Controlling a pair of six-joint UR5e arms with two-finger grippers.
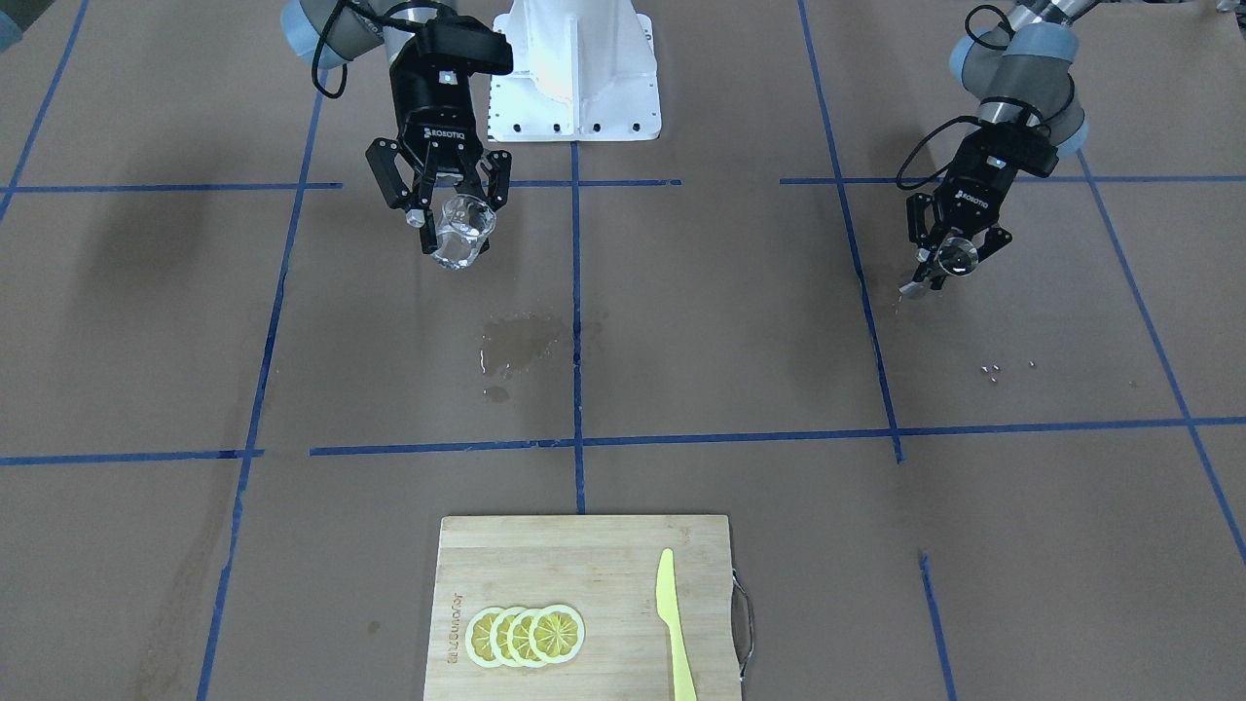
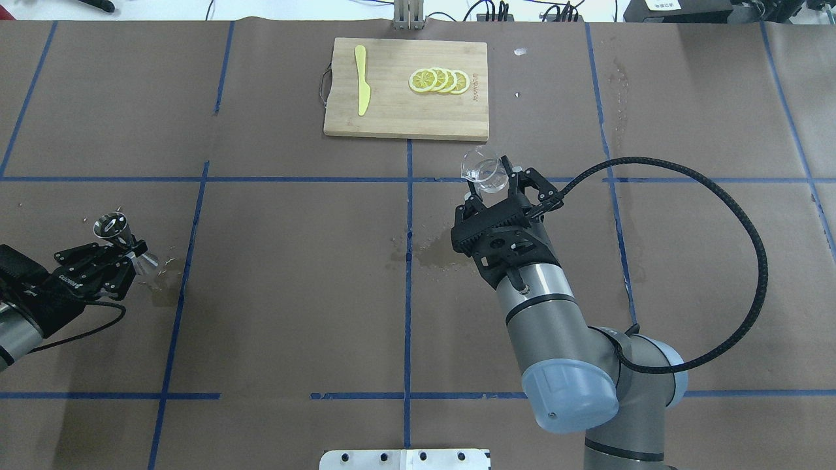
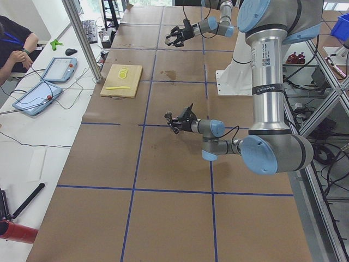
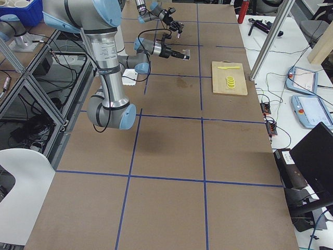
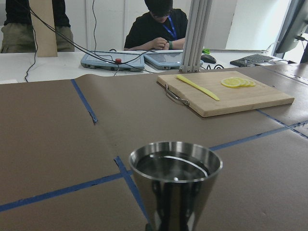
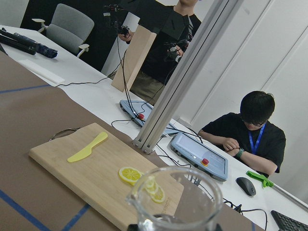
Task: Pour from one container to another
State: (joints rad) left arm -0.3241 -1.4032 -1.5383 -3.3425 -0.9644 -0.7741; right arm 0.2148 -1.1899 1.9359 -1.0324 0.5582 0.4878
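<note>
- Nearest you, the left gripper (image 2: 130, 247) is closed on one steel jigger (image 5: 175, 185), held upright, probably so nothing spills.
- Well apart from it, the right gripper (image 2: 494, 185) clasps one glass pitcher (image 2: 482, 171) just beyond a wet patch (image 2: 434, 254).
- Farthest off is one cutting board (image 2: 392, 114) with four lemon slices (image 2: 439, 80) and one yellow knife (image 2: 362, 88).

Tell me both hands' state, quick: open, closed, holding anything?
Left hand: closed, holding the metal jigger.
Right hand: closed, holding the clear glass pitcher.
</note>
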